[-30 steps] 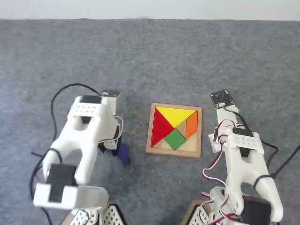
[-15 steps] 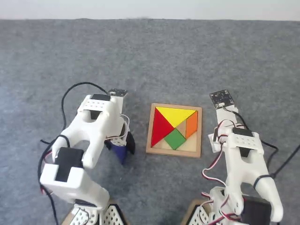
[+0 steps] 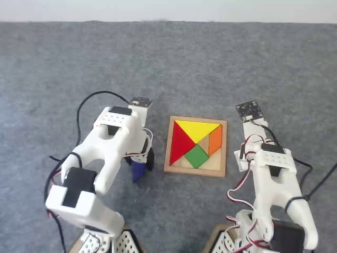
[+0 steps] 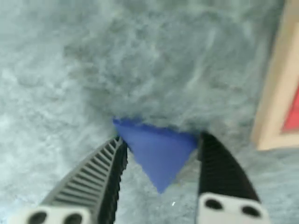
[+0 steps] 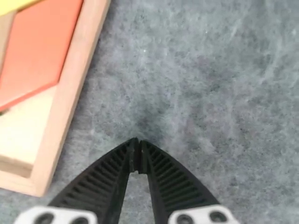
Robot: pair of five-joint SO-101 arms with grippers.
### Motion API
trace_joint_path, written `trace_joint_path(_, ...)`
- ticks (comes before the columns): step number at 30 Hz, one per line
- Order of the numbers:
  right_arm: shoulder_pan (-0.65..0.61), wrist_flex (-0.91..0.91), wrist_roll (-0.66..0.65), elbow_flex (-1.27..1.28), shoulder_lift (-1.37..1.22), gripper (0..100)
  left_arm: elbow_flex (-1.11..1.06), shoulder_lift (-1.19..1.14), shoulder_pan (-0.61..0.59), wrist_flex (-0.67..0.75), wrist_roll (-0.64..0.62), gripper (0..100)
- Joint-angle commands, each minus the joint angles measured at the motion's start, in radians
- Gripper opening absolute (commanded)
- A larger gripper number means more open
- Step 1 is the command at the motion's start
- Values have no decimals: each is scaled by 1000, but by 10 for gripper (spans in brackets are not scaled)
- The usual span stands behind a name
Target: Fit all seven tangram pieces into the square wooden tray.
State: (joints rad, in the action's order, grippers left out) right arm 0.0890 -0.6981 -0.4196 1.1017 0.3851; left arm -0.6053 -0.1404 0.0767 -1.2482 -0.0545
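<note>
Shifted rightward toward the square wooden tray (image 3: 195,172), the left claw (image 4: 161,140) closes around a smooth blue triangle (image 4: 159,151) on the fuzzy grey tabletop (image 3: 158,68), near its front edge; the right claw (image 5: 138,142) is clenched empty beside the tray.

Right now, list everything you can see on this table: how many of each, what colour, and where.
wooden tray: one, light wood, mid-table between the two arms
yellow triangle: one, yellow, in the tray along its far edge
red triangle: one, red, in the tray on the left arm's side
green square: one, green, in the tray below the yellow and red pieces
orange piece: one, orange, in the tray on the right arm's side
blue triangle: one, blue, outside the tray on the left arm's side
table cover: one, grey, under everything
left gripper: one, black jaws closing around the blue triangle
right gripper: one, black jaws shut, over the cover beside the tray's rim
</note>
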Motion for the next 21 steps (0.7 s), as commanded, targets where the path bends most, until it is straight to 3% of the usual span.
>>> trace_joint_path(1, -1, 21, -9, -25, 8, 8, 27, 46, 3, 64, 6, 133)
trace_joint_path(7, -1, 21, -8, -25, 8, 8, 18, 58, 3, 63, 146, 64)
trace_joint_path(14, -1, 21, -8, -25, 8, 8, 70, 72, -34, 25, 276, 66)
trace_joint_path(21, -1, 21, -11, -25, 8, 8, -16, 431, -31, -80, 318, 146)
